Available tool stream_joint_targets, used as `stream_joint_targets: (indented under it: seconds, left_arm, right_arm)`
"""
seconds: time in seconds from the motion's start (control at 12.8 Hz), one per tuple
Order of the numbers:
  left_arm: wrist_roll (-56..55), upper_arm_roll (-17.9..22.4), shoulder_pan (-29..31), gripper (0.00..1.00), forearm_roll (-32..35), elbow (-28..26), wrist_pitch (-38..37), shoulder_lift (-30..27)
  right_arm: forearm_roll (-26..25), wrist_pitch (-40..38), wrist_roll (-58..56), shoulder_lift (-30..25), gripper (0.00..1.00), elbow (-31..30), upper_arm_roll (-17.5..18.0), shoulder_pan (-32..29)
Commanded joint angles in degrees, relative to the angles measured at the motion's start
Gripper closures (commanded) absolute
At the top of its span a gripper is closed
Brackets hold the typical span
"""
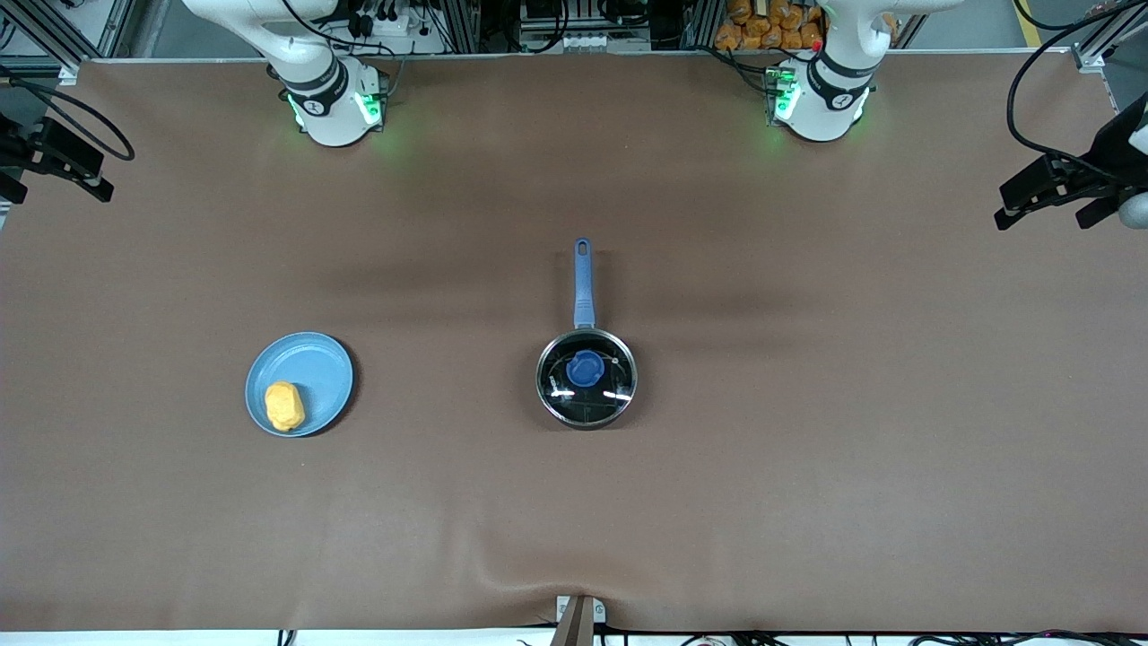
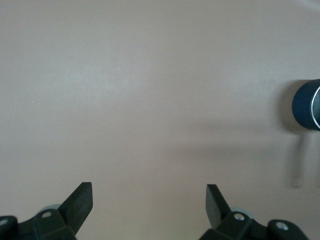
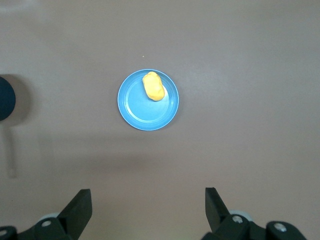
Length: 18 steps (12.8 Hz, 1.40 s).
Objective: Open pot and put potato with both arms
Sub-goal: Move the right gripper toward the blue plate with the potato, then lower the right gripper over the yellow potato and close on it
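Note:
The black pot [image 1: 587, 381] stands mid-table with its glass lid and blue knob [image 1: 585, 368] on it, and its blue handle [image 1: 583, 278] points toward the robots' bases. The yellow-orange potato [image 1: 284, 405] lies on a light-blue plate [image 1: 316, 357] toward the right arm's end. My right gripper [image 3: 148, 195] is open and empty, high over bare table, with the potato [image 3: 153, 86] and the plate [image 3: 145, 112] in its view. My left gripper [image 2: 149, 192] is open and empty over bare table, with the pot's edge [image 2: 307, 105] in its view. Both grippers show in the front view.
The brown mat [image 1: 807, 467] covers the table. The right arm's base [image 1: 327, 99] and the left arm's base [image 1: 821, 94] stand at the table's edge farthest from the front camera. Black grippers stick in at both ends [image 1: 1067, 184] [image 1: 54, 157].

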Motion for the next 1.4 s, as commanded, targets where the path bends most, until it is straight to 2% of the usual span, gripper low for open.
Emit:
stream_joint_targets:
  seconds: [0.0,0.31,0.54,1.32]
  left_arm:
    - [0.48,-0.47,-0.03,0.00,1.30,-0.69,0.77,-1.00]
    - [-0.49,-0.64,1.37,0.00,1.22,-0.34,0.42,-0.39]
    - [-0.31,-0.47,1.82,0.00,1.13,0.63,0.42,-0.03]
    - [-0.49,-0.55,1.47,0.00,0.25,0.89,0.33,0.59]
  right_arm:
    - [-0.44,-0.25,0.49,1.05,0.00,1.19,0.81,-1.36]
    - [-0.09,-0.07,0.32,2.36,0.00,0.84,0.89,-1.01]
    - [0.43,1.24,0.32,7.53,0.00,0.84,1.07,-0.05]
    - [0.52,24.35,-5.13,29.68,0.00,0.93,1.24,1.27]
